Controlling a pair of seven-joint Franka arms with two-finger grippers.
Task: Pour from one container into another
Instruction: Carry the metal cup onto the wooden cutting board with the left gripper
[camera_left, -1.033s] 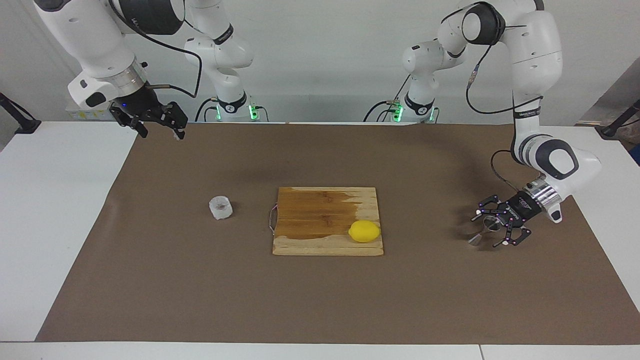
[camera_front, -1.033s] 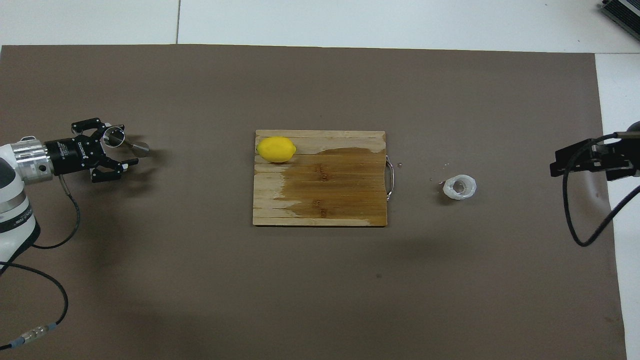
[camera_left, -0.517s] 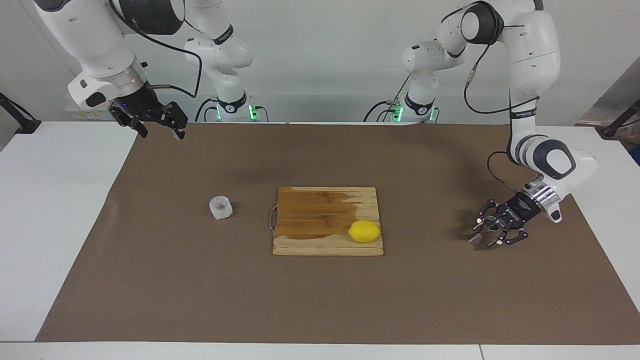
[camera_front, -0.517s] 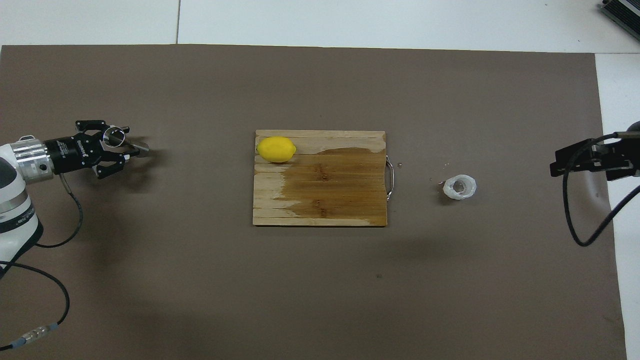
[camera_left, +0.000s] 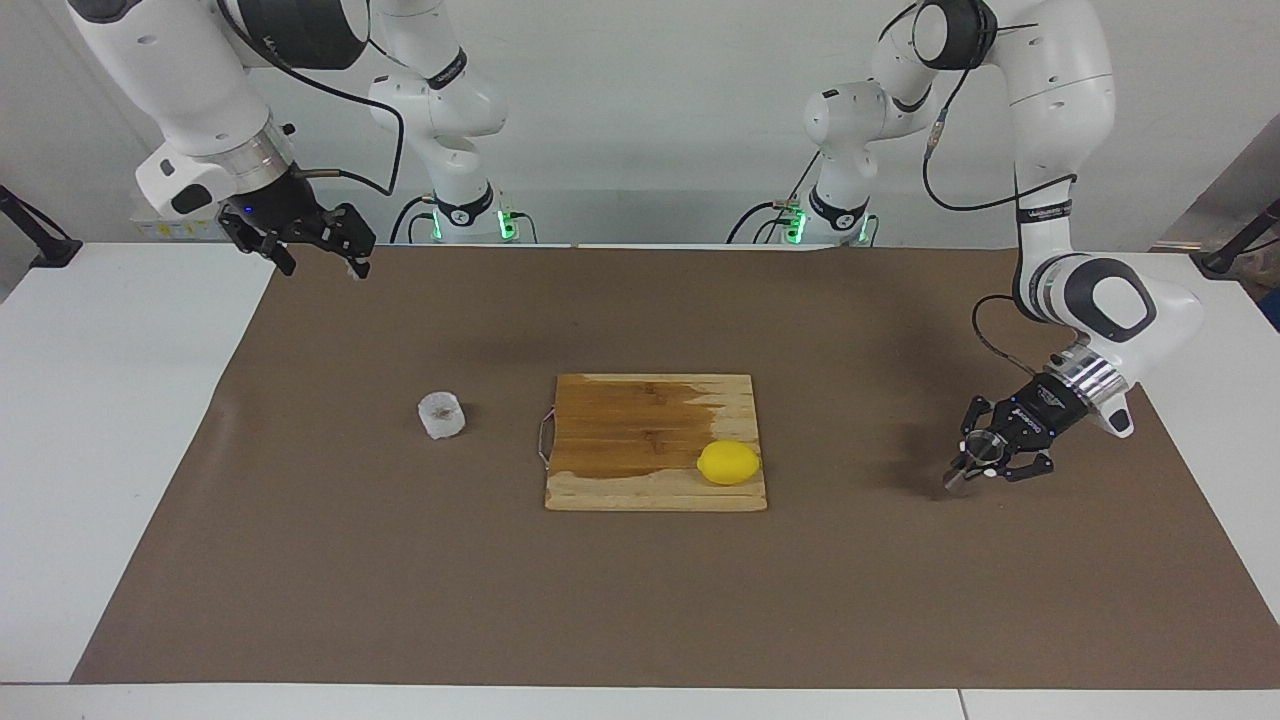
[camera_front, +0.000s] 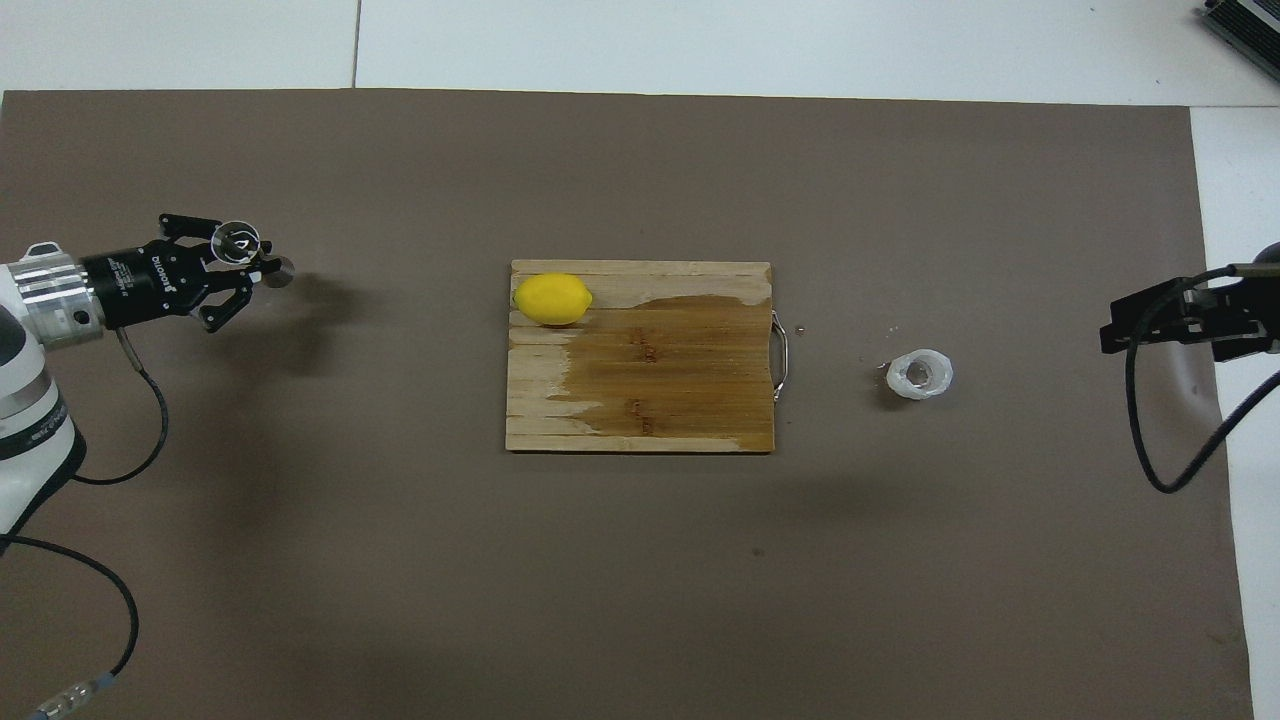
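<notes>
The whitish plastic cup (camera_left: 442, 415) with something brownish inside stands alone on the brown mat toward the right arm's end; it also shows in the overhead view (camera_front: 920, 374). The shiny steel jigger (camera_left: 968, 462) is at the left arm's end, tilted, its lower end above the mat. My left gripper (camera_left: 985, 458) is shut on the jigger at its waist; both show in the overhead view, the gripper (camera_front: 240, 272) and the jigger (camera_front: 240, 242). My right gripper (camera_left: 325, 262) waits open and empty, raised over the mat's edge beyond the cup.
A wooden cutting board (camera_left: 640, 420) with a dark wet patch lies mid-table between the cup and the jigger. A yellow lemon (camera_left: 728, 463) sits on its corner toward the left arm's end. The brown mat (camera_left: 640, 600) covers most of the white table.
My left gripper's fingers have closed in from wide open onto the jigger, and the hand has shifted slightly away from the robots. The right arm and the cup have not moved.
</notes>
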